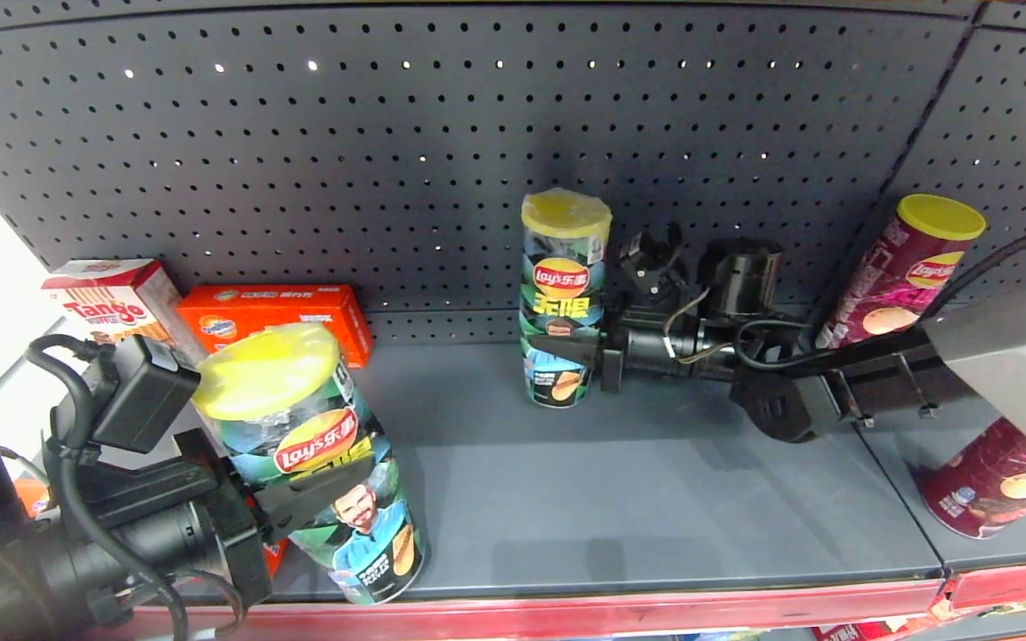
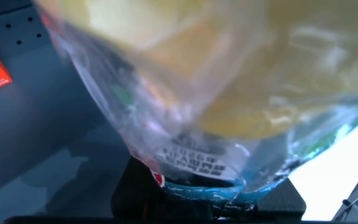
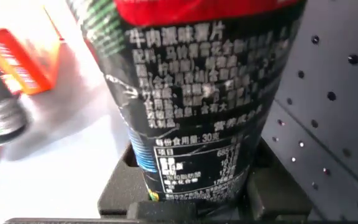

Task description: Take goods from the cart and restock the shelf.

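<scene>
- Black fingers (image 1: 317,491) of the left gripper (image 1: 335,463) are squeezed around the middle of the front chip can (image 1: 362,543).
- This can has a yellow lid (image 1: 265,369) and a green and blue wrapper. It leans a little.
- It is at the front left of the grey shelf (image 1: 655,499), just behind the red front edge (image 1: 566,610). I cannot tell if its bottom touches the shelf.
- From the left wrist, the front chip can (image 2: 229,93) is very close, and its yellow lid looks blurry.
- The right gripper (image 1: 566,347) is closed around the lower half of the back chip can (image 1: 564,267).
- This can stands up straight in the middle of the shelf, near the dark wall with holes (image 1: 388,160). Its bottom looks to be on the shelf.
- From the right wrist, the back chip can (image 3: 197,93) sits between the fingers, with the wall with holes (image 3: 334,93) just beside it.
- An orange box (image 1: 277,316) lies at the back left. A red and white box (image 1: 112,303) is just beside it, farther left.
- On the far right, a dark red chip can (image 1: 905,276) stands near the wall.
- Another dark red can (image 1: 994,485) is nearer the front, partly hidden behind the right arm.
</scene>
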### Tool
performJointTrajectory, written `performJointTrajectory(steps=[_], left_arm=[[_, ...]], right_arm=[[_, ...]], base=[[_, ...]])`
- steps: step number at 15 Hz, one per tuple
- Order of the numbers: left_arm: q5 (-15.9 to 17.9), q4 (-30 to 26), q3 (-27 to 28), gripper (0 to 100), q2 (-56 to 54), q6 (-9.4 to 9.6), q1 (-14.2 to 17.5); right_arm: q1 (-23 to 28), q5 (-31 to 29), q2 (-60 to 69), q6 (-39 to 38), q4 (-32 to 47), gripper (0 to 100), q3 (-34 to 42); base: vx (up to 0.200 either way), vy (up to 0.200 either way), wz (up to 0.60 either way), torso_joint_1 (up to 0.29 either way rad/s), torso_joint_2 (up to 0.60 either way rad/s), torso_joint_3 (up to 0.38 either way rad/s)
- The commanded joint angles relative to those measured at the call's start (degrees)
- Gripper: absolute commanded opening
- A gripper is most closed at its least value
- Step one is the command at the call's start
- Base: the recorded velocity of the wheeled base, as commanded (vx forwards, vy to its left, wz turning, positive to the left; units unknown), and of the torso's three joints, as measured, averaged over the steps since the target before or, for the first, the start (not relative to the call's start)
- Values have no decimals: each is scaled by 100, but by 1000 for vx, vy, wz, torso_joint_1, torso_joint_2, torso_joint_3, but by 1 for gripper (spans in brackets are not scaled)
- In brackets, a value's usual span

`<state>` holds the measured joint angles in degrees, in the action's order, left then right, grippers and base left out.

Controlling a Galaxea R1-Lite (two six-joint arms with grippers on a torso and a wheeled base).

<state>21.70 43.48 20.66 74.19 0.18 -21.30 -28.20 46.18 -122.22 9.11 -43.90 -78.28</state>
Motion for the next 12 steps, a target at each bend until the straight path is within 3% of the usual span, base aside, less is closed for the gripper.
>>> performJointTrajectory(steps=[1, 6, 12], left_arm=[[1, 2, 52, 0, -36, -1, 29], [-8, -7, 113, 0, -28, -1, 38], [-25, -33, 245, 0, -10, -1, 38]], right_arm=[[-169, -4, 920, 30, -207, 0, 955], [-459, -311, 1464, 30, -1886, 0, 3099], [-793, -276, 1368, 39, -2668, 0, 4215]], base=[[0, 0, 0, 0, 0, 0], [0, 0, 0, 0, 0, 0], [0, 0, 0, 0, 0, 0]])
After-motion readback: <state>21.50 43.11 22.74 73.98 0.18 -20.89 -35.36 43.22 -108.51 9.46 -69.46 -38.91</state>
